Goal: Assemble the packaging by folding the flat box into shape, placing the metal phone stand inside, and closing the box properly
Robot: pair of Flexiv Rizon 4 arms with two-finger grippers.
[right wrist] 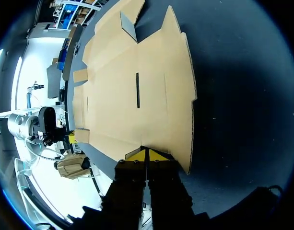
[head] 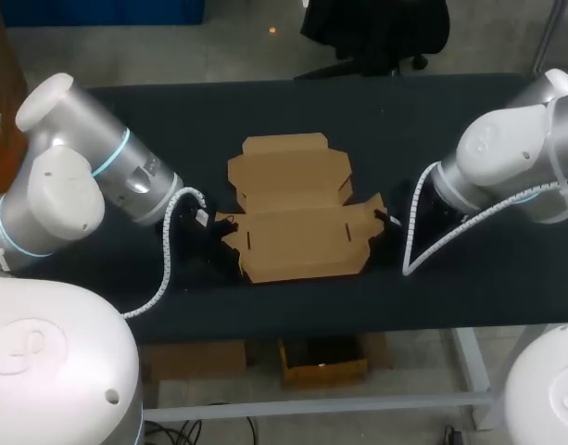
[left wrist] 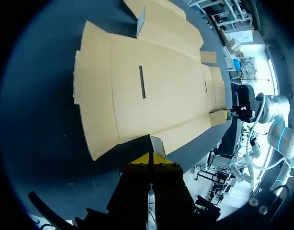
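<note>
The flat cardboard box (head: 297, 209) lies unfolded in the middle of the table (head: 450, 120). Both arms reach in low, one from each side. The left gripper (left wrist: 150, 157) sits at the box's left edge and the right gripper (right wrist: 147, 154) at its right edge. Each has its yellow tips pressed together against a side flap.

The flat box (head: 297, 218) is plain tan cardboard with thin dark slits. It lies on a matte black worktop (head: 432, 120). My left claw (left wrist: 150, 155) and right claw (right wrist: 146, 152) are black with bright yellow tips. My left arm (head: 70, 176) and right arm (head: 515, 153) are silvery white, each with a pale blue ring.
</note>
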